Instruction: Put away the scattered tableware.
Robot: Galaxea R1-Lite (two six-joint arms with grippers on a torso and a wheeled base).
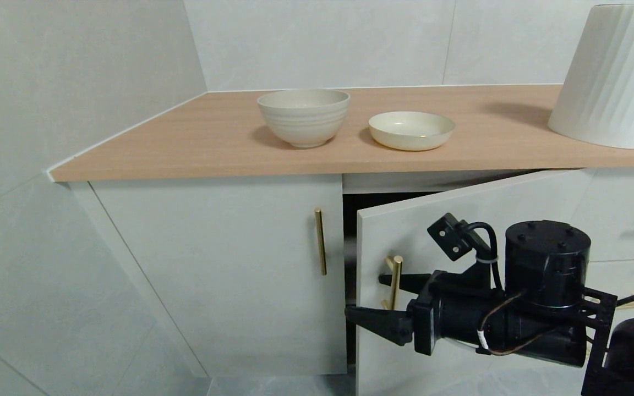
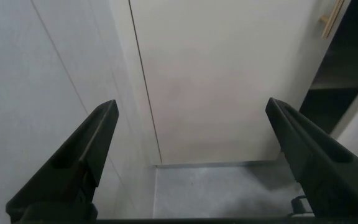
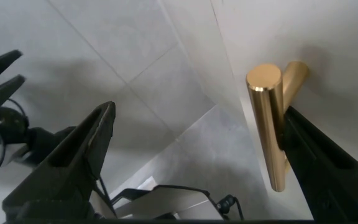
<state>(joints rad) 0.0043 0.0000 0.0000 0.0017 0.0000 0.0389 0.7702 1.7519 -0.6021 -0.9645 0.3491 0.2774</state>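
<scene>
While bowl [image 1: 303, 116] and plate [image 1: 411, 130] sat at worktop [image 1: 185, 148] middle, right gripper [image 1: 364, 297] straddled handle [image 1: 395, 281] of ajar door [image 1: 460, 209], jaws wide, nothing clamped, apparently to swing it wider for stowing. Left gripper [image 2: 191, 106] hung wide open, empty.

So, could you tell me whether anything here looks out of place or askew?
Only the right cabinet door, which stands ajar beside the shut left door; the right pincer sits open around its gold handle. The bowl and dish stand upright.

You've got a wooden countertop [image 1: 185, 148] in a corner of pale tiled walls [image 1: 75, 66]; beneath it white cabinet doors [image 1: 212, 264], the right one ajar, then grey floor [image 1: 284, 386].
</scene>
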